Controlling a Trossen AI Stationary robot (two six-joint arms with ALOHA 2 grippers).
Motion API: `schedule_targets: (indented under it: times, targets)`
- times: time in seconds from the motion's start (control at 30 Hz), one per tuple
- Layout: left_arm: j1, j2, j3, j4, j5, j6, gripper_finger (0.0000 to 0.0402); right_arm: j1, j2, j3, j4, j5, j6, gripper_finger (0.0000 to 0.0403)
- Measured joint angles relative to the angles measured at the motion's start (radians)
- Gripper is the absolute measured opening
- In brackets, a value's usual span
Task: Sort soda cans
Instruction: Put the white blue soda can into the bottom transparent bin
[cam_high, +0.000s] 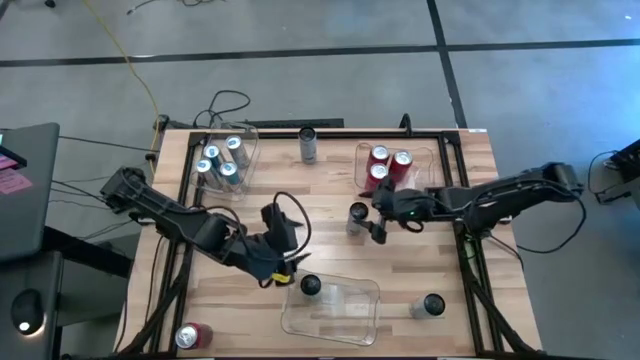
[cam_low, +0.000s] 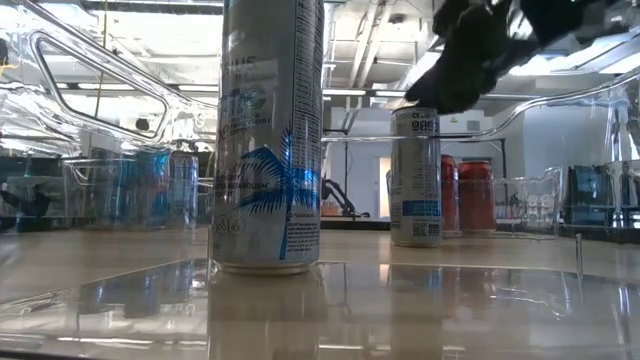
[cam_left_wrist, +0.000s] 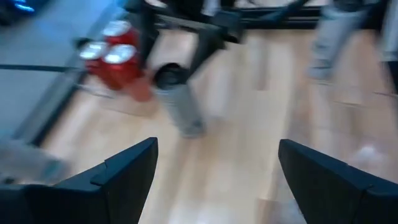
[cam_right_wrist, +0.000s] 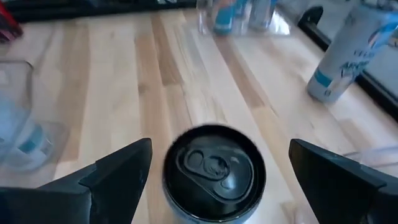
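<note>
High view shows a dark grey metal can with a black top (cam_high: 357, 216) standing near the middle of the wooden table (cam_high: 330, 270). The right gripper (cam_high: 374, 215) sits just at its three o'clock side, fingers wide apart with the can between them, not squeezing it. In the right wrist view the same can (cam_right_wrist: 214, 173) shows between the two fingers. At one o'clock from it, three red cans (cam_high: 388, 165) stand in a clear plastic bin (cam_high: 432, 160). At ten o'clock, four silver-blue cans (cam_high: 221, 161) stand in another clear bin (cam_high: 250, 135). The left gripper (cam_high: 284, 268) hangs at eight o'clock, fingers apart and holding nothing. A third clear bin (cam_high: 350, 310) at six o'clock holds one silver can (cam_high: 311, 287) with a black top.
</note>
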Motion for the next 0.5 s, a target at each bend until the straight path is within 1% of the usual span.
schedule_targets:
  times: [0.13, 0.33, 0.4, 0.5]
  targets:
    - [-0.015, 0.002, 0.0, -0.056, -0.144, 0.005, 0.0329, -0.012, 0.038, 0.0, -0.017, -0.002, 0.016, 0.04]
    - [-0.041, 0.004, 0.0, -0.103, -0.256, -0.041, 0.0322, -0.028, 0.076, 0.0, -0.042, -0.008, 0.026, 0.0397]
    - [-0.053, 0.004, 0.0, -0.118, -0.299, -0.072, 0.0321, -0.032, 0.077, 0.0, -0.05, -0.007, 0.025, 0.0387]
    - [-0.078, 0.003, -0.029, -0.117, -0.421, -0.107, 0.032, -0.032, 0.076, 0.0, -0.051, -0.007, 0.025, 0.0352]
